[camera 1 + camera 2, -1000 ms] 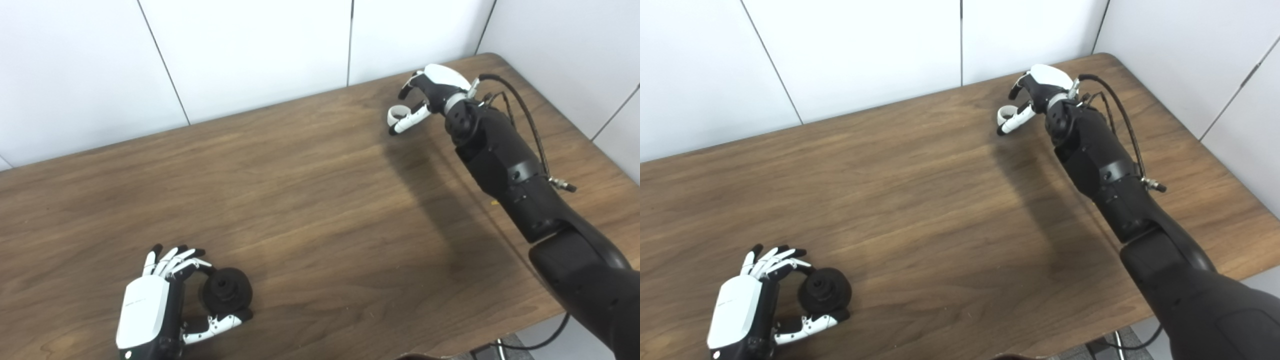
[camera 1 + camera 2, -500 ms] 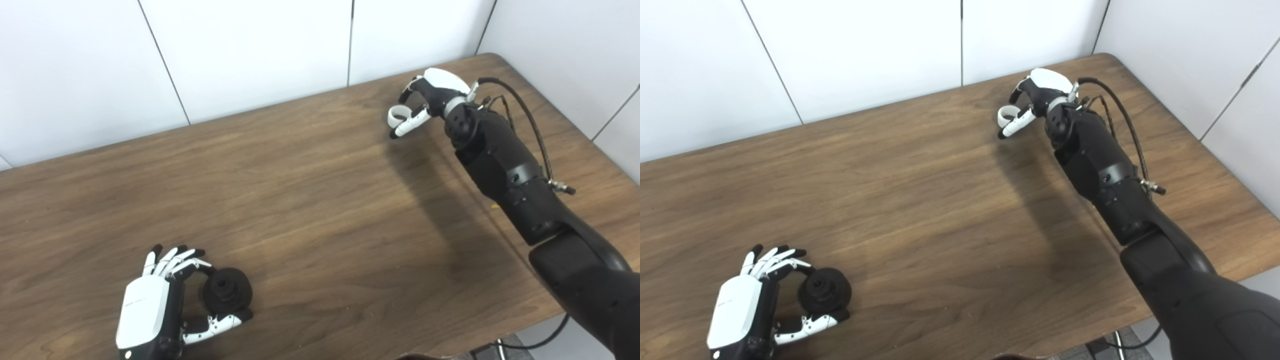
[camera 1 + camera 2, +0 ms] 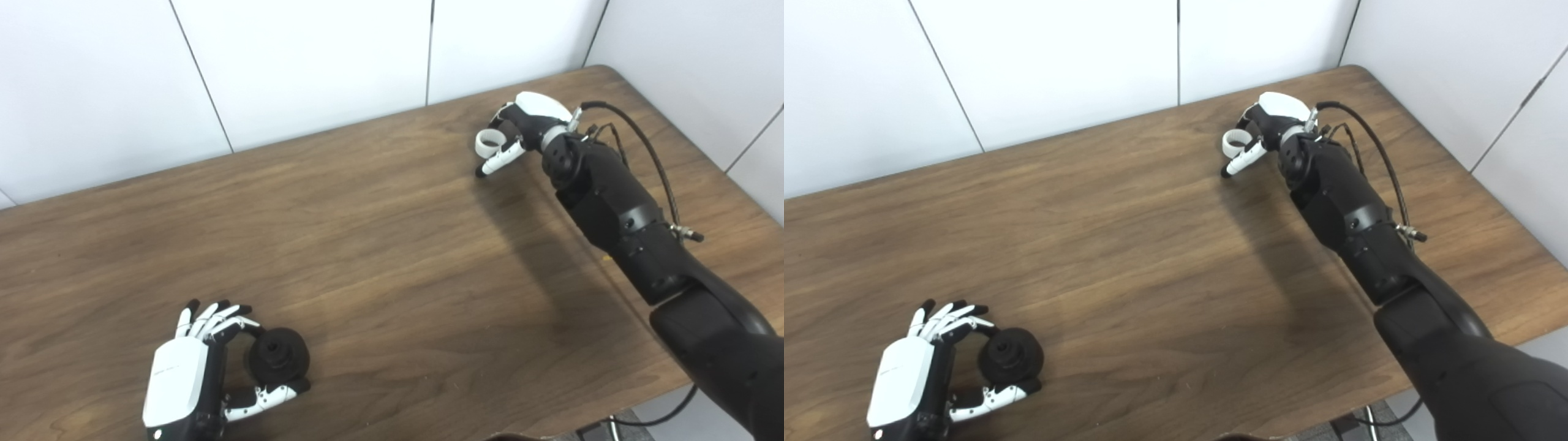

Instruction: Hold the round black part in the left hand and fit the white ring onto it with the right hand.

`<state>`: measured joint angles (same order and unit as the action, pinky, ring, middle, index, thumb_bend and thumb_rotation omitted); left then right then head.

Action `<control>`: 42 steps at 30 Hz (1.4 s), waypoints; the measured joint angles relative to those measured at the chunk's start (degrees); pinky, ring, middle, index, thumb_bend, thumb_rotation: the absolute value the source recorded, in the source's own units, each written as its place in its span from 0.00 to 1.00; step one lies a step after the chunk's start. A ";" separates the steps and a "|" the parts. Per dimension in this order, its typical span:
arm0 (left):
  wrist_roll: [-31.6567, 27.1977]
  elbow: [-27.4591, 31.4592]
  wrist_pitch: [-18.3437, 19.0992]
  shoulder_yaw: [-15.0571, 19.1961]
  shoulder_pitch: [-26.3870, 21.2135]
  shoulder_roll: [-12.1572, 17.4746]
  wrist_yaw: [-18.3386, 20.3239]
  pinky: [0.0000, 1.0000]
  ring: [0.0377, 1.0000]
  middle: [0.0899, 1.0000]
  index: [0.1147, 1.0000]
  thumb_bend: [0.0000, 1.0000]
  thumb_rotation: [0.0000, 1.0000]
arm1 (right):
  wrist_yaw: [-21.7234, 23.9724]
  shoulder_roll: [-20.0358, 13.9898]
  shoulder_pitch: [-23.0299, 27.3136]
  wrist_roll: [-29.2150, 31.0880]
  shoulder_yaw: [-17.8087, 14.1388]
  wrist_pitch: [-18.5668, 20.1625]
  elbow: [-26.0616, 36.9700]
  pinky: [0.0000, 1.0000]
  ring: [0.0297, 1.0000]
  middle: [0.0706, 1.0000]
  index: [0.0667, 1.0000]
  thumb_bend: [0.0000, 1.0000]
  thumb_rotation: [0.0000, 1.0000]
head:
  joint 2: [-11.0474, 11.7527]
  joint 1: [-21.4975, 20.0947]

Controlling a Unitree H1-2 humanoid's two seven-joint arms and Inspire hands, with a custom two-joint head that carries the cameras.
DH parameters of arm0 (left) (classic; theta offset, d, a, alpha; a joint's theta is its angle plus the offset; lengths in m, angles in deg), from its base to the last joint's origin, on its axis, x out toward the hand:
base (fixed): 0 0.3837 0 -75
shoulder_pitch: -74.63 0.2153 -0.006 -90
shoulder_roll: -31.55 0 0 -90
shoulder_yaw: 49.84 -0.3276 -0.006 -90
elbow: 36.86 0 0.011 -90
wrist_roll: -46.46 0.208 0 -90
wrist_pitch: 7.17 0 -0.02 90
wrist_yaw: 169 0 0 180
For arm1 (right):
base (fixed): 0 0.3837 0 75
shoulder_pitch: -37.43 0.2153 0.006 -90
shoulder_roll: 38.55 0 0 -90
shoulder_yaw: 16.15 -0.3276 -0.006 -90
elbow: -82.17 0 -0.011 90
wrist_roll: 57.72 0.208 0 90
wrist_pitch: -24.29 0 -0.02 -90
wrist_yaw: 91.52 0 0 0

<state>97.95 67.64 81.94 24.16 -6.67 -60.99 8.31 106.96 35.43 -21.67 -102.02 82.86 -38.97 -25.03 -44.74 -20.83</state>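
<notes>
Two parts, well apart across the table (image 3: 392, 245). Round black part (image 3: 278, 357) low at the near left, cupped between the fingers and thumb of the left hand (image 3: 196, 373), resting on or just above the wood; cannot tell which. Central hole of that part turned up toward the cameras. White ring (image 3: 490, 141) far off at about 2 o'clock from the black part, close to the back edge, standing between the open thumb and fingers of the right hand (image 3: 523, 125), not yet pinched. Ring opening facing roughly up and toward the cameras, no long axis to speak of, only the hole's axis to match.

Judged from the layout: grasping done on the left side only, mating not yet begun. From the right hand, target lying at about 8 o'clock, a long diagonal across bare wood. Left hand already at its part, right hand the far one, so travel most likely falling to the right arm. Main risk, by judgement: ring tilting in a light pinch, holes misaligned on arrival.
</notes>
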 measured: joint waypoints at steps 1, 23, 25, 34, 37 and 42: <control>0.03 0.03 0.03 0.00 0.00 -0.02 0.07 1.00 0.88 0.77 0.42 0.52 0.05 | 0.00 -0.01 0.00 0.03 0.02 0.00 0.00 1.00 1.00 0.95 0.68 0.74 0.32 | -0.09 0.00; 0.12 0.13 0.11 0.03 0.13 -0.33 0.14 1.00 0.88 0.76 0.42 0.52 0.05 | -5.63 -0.29 -0.41 1.63 -0.35 -2.44 0.04 1.00 1.00 0.87 0.46 0.52 0.14 | -0.26 0.53; 0.15 0.14 0.12 0.03 0.13 -0.33 0.17 1.00 0.88 0.76 0.42 0.52 0.05 | -7.51 -0.29 -0.71 2.32 -0.47 -3.10 0.03 1.00 1.00 0.87 0.45 0.52 0.13 | -0.26 0.61; 0.35 0.29 0.20 0.03 0.25 -0.57 0.25 1.00 0.88 0.76 0.42 0.52 0.05 | -9.18 -0.34 -1.23 2.90 0.29 -4.50 -0.23 1.00 0.99 0.86 0.45 0.52 0.13 | -0.44 0.70; 0.37 0.29 0.20 0.03 0.28 -0.63 0.25 1.00 0.88 0.76 0.42 0.52 0.05 | -9.30 -0.36 -1.24 2.92 0.33 -4.65 -0.26 1.00 0.99 0.86 0.45 0.52 0.13 | -0.44 0.79; 0.53 0.52 0.28 -0.03 0.28 -0.64 0.55 1.00 0.88 0.77 0.42 0.52 0.05 | -9.28 -0.71 -1.31 2.96 0.54 -4.70 -0.23 1.00 0.99 0.87 0.45 0.52 0.13 | -0.44 1.67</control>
<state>98.48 68.16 82.22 24.13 -6.39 -61.63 8.86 97.68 34.73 -22.98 -99.06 83.40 -43.67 -25.26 -45.18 -19.16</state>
